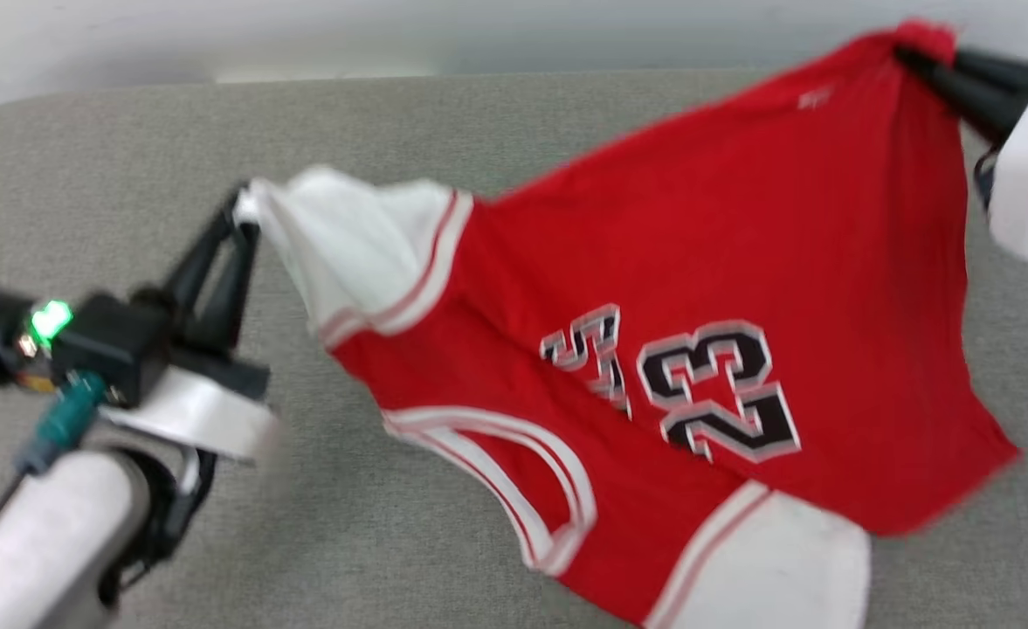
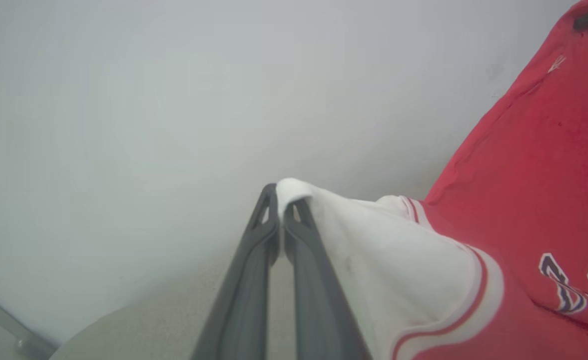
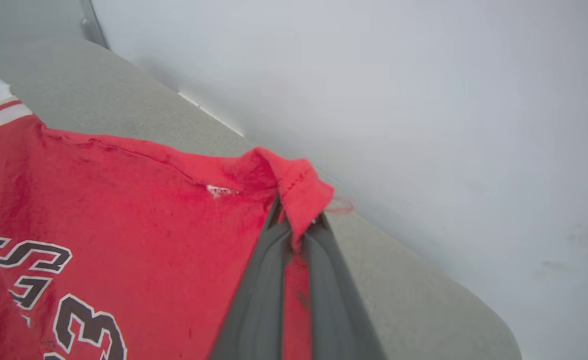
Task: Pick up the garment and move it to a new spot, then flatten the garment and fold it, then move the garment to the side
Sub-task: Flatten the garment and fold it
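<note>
Garment (image 1: 741,262) aloft between left end effector (image 1: 241,214), pinching sleeve (image 1: 348,253), and right end effector (image 1: 914,59), pinching red corner (image 1: 922,37).

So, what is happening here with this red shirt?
The robot holds the shirt with both arms over a grey table. The left tool is shut on a white sleeve, and the right tool is shut on a red corner. The cloth is stretched between them, with the number 23 facing the head camera. It is not yet laid flat or folded.
</note>
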